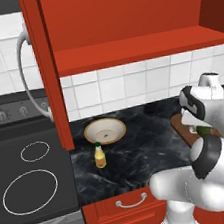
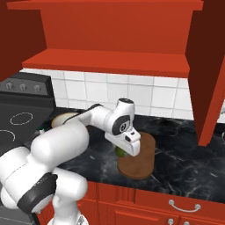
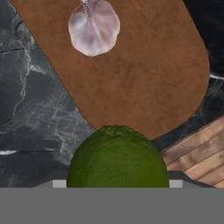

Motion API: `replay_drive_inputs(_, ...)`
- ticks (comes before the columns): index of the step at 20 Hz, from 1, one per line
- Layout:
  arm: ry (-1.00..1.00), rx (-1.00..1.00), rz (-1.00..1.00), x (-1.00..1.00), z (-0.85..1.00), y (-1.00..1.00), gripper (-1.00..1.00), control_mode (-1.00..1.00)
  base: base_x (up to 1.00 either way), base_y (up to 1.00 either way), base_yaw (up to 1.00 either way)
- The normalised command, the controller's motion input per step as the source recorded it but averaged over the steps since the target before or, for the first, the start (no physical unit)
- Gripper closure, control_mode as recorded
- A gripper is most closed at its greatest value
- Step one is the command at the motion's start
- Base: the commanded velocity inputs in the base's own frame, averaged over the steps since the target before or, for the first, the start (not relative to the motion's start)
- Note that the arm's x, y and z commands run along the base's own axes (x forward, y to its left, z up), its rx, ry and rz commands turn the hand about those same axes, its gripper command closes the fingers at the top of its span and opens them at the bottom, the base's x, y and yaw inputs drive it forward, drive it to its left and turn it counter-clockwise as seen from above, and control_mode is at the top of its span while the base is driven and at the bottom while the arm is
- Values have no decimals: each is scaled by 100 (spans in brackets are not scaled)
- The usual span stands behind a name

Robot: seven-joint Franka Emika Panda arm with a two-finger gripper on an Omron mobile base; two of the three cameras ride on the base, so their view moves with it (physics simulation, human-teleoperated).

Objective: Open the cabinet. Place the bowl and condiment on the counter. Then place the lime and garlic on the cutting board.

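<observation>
- Hand view, lime (image 3: pixel 117 157): dark green and round, sitting close under the camera where the fingers are, with table and the rounded end of the board beneath it. The fingertips show at both sides of the fruit; they appear to be spread wide around it and carrying it.
- Cutting board (image 3: pixel 144 78): brown wood with rounded corners, lying on the black marbled table (image 1: pixel 140 153) towards its front edge, right of the bowl. From the hand view the lime seems to hang over the board's end, not its middle.
- Garlic (image 3: pixel 93 27): pale pinkish bulb already resting on the board, well apart from the lime.
- Gripper (image 2: pixel 123 151): in the right base view it hangs low over the near-left part of the board, a sliver of green showing beneath the hand.
- Bowl (image 1: pixel 105 130) and condiment (image 1: pixel 99 155): both standing on the table below the open cabinet (image 1: pixel 122 26), the bottle just in front of the bowl.
- Risk, roll-off: a round fruit let go near the board's edge would likely roll onto the table, perhaps on towards the front edge.
- Risk, collision: released with any sideways push, the lime could roll into the garlic and knock it off the board.
- Risk, height: dropped from too high, it may bounce clear.
</observation>
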Motion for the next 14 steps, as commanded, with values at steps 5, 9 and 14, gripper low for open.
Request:
replay_drive_inputs(5, -8, 0, 0, 0, -8, -16, 100, -100, 0, 0, 0)
replay_drive_inputs(9, -24, 0, 0, 2, -23, -1, 100, -100, 0, 0, 0)
replay_drive_inputs(14, -15, 0, 0, 2, -13, -11, 100, -100, 0, 0, 0)
